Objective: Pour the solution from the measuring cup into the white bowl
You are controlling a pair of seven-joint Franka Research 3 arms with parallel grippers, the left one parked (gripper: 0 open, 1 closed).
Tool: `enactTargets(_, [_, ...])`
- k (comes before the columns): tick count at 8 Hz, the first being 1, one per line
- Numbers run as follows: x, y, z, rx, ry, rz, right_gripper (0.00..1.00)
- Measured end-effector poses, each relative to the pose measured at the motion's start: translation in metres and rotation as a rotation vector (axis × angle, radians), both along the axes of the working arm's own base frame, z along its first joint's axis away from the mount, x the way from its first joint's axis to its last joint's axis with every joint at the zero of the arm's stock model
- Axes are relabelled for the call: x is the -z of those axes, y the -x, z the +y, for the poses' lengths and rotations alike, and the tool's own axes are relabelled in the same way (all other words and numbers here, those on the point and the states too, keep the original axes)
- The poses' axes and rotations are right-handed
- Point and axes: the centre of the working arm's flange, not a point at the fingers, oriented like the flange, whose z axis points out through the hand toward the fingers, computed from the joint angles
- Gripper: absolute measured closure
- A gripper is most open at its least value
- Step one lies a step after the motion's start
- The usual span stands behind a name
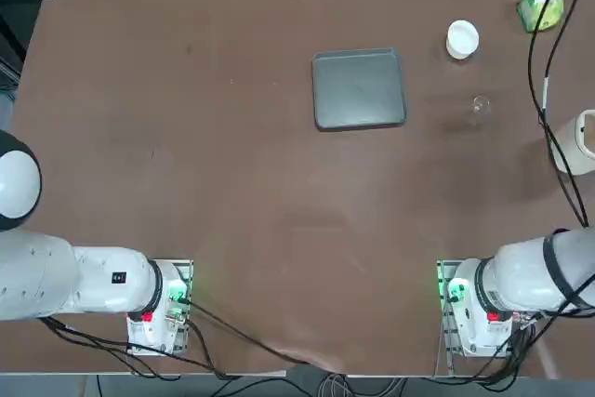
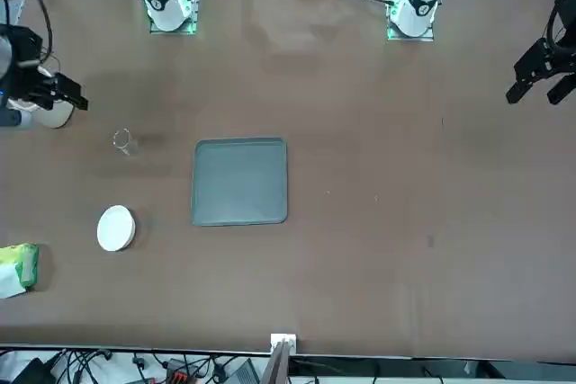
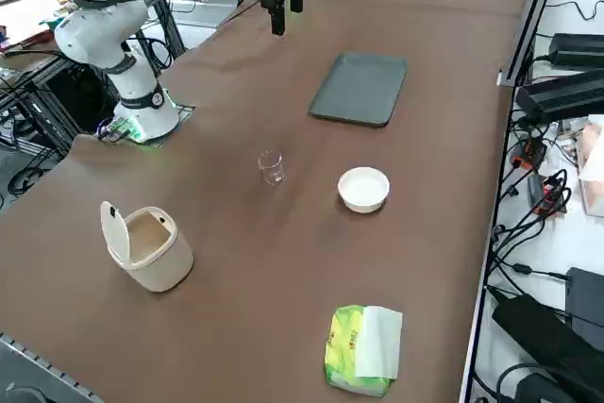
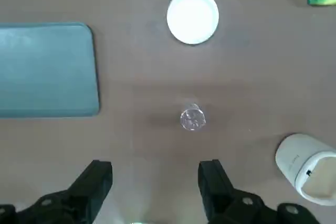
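Right gripper wide, nothing held; top view shows its fingers at the top right edge, wrist view shows both. Measuring cup upright on table, between white bowl and lidded bin; the bin's raised lid shows clearly from right side.

measuring cup: one is standing in the worktop's right half
white bowl: one is sitting between cup and far edge
grey tray: one is lying toward the far edge
lidded whitish container: one is standing near the right edge
green-and-white packet: one is lying by the far right corner
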Motion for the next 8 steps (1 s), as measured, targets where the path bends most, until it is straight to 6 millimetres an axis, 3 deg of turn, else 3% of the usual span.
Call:
enactTargets(3, [-0.039, 0.021, 0.014, -0.023, -0.009, -0.067, 0.00])
enactTargets(8, [-0.040, 0.051, 0.009, -0.093, -0.012, -0.083, 0.00])
